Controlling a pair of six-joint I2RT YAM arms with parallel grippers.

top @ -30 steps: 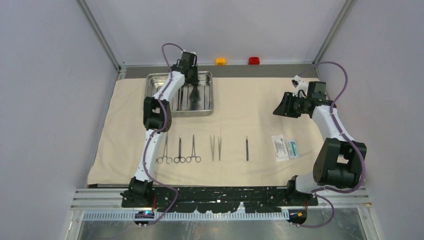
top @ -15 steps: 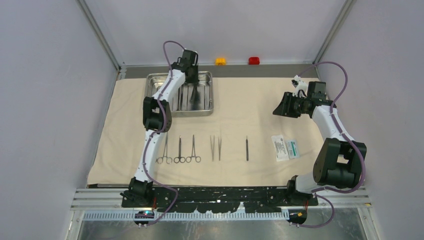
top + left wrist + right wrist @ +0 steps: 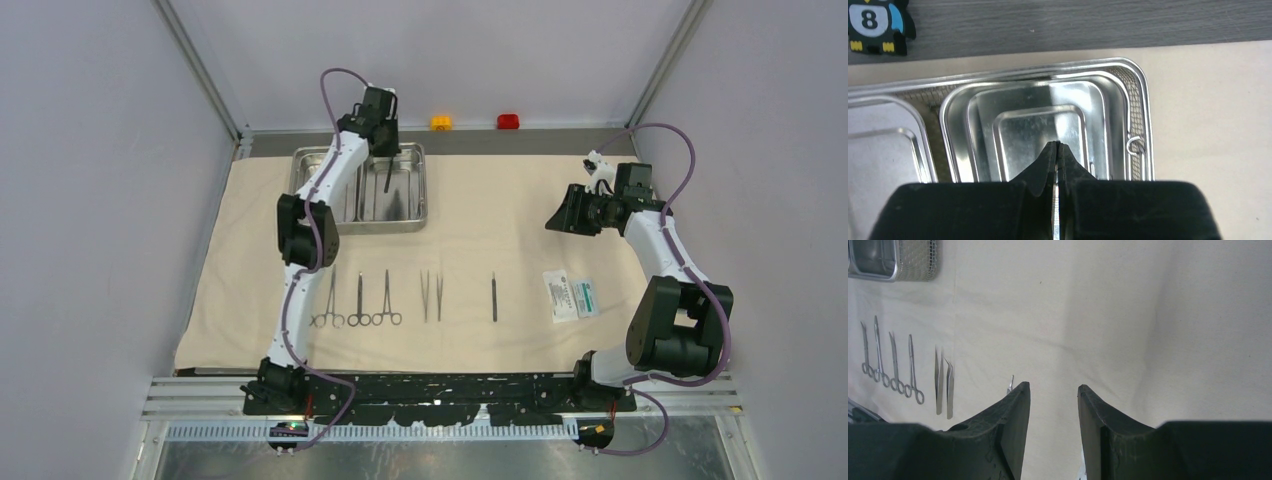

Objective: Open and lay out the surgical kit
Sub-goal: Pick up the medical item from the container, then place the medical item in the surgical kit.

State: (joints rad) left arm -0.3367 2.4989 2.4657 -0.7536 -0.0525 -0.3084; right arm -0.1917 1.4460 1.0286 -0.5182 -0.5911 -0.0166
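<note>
The beige cloth wrap (image 3: 520,200) lies spread flat, with the steel tray (image 3: 407,215) at its back left. My left gripper (image 3: 385,153) hovers over the tray's right compartment (image 3: 1143,125), shut on a thin straight tool (image 3: 387,176) that hangs down from it. In the left wrist view the gripper (image 3: 1057,145) pinches a slim metal strip (image 3: 1055,210). Four ring-handled tools (image 3: 358,300), tweezers (image 3: 431,295), another thin tool (image 3: 494,297) and the white-and-green packet (image 3: 571,296) lie in a row. My right gripper (image 3: 562,214) stands open above bare cloth, empty (image 3: 1053,388).
An orange button (image 3: 440,122) and a red button (image 3: 508,121) sit on the grey strip behind the cloth. A small black-and-blue block (image 3: 875,25) lies behind the tray. Side walls close in left and right; the arm bases line the near edge.
My left gripper has risen out of the tray and moved slightly back, lifting the thin tool with it. The right arm has not moved.
</note>
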